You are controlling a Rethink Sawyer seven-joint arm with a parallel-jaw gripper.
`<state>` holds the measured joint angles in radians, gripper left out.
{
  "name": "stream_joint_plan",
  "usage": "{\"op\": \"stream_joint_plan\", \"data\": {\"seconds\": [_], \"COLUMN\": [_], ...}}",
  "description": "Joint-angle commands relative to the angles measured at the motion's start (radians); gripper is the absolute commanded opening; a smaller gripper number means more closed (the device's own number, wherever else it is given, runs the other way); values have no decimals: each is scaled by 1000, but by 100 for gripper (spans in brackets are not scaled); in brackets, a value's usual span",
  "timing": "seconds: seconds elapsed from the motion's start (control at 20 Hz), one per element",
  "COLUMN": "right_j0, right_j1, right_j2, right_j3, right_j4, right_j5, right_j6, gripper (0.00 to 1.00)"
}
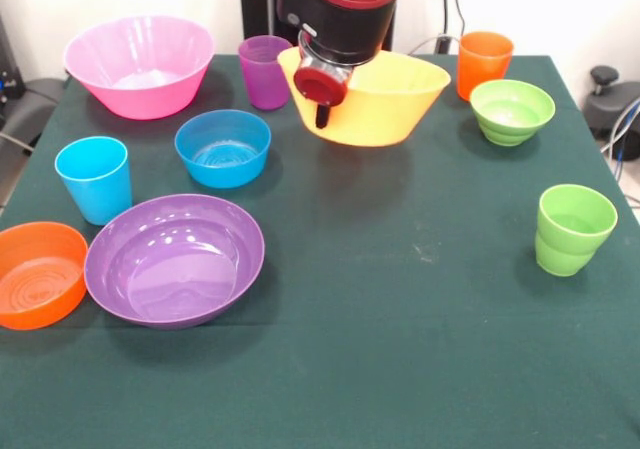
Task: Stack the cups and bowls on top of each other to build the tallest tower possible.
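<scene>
1. Front view: my arm comes down from the top edge, red and black, and ends over the yellow bowl.
2. My hand hangs at that bowl's left rim. I see a red round part and a dark tip in front of the yellow wall. The hand holds the bowl.
3. The yellow bowl hangs in the air over the far middle of the desk, which has a dark green cloth.
4. The purple cup stands just left of the yellow bowl, upright.
5. The pink bowl is at the far left corner, apart from the purple cup.
6. The blue bowl lies nearer, in front of the pink bowl and purple cup.
7. The blue cup stands left of the blue bowl, upright.
8. The purple bowl is near the front left. The orange bowl is just beside it at the left edge.
9. The orange cup stands far right, with the green bowl just in front of it.
10. The green cup stands alone at the right, well apart from the rest.
11. Nothing is stacked; every cup and bowl but the lifted yellow bowl stands open side up on the cloth.
</scene>
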<state>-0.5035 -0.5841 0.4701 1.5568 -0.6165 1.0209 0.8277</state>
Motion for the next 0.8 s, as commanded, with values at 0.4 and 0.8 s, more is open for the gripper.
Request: {"op": "stream_joint_plan", "data": {"seconds": [0.4,0.8], "right_j0": [23,34], "right_j1": [89,160], "right_j2": [65,67], "right_j3": [-286,-388], "right_j4": [39,16], "right_j5": [168,143], "right_j6": [-108,-98], "gripper": [0,0]}}
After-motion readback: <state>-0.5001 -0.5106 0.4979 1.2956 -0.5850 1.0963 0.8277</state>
